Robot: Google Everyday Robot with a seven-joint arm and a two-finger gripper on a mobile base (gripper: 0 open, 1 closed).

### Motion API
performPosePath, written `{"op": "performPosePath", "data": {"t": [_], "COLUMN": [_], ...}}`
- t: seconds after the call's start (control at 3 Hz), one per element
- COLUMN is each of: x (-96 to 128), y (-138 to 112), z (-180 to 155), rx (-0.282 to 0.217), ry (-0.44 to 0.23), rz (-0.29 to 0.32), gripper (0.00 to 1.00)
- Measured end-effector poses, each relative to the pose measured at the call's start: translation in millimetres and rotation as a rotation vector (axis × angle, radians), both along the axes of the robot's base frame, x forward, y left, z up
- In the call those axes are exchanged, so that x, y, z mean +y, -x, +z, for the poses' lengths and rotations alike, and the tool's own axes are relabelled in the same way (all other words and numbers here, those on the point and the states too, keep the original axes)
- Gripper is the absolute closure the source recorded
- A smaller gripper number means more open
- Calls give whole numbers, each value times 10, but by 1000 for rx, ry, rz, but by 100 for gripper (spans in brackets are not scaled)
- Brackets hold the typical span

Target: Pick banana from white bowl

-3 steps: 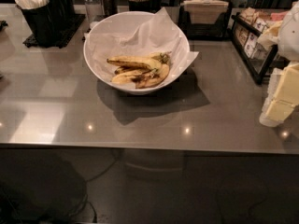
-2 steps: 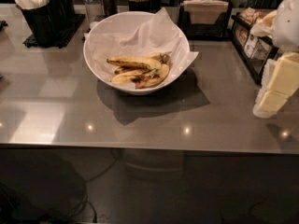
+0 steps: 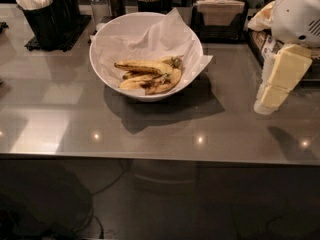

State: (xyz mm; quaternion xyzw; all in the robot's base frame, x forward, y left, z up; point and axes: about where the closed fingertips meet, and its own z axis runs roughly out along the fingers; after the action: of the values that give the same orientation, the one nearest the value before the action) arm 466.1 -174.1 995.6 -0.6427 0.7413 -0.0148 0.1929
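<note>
We see the gripper at the right edge, hanging well above the grey counter, well apart from the white bowl. It is spread wide open. The banana lies in the bowl on crumpled paper, stem end to the right, touching the shorter bananas on its near side.
</note>
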Motion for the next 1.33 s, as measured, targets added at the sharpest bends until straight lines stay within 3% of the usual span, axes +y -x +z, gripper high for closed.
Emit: {"op": "performPosePath", "data": {"t": [0.33,1.0,1.33], "x": [94,834,853], "y": [-77,-445,-455], "z": [-41,-14,-5], "rx": [8,35,30], "ry": [-45,-157,-158], "rz": [15,144,147], "gripper": [0,0,0]}}
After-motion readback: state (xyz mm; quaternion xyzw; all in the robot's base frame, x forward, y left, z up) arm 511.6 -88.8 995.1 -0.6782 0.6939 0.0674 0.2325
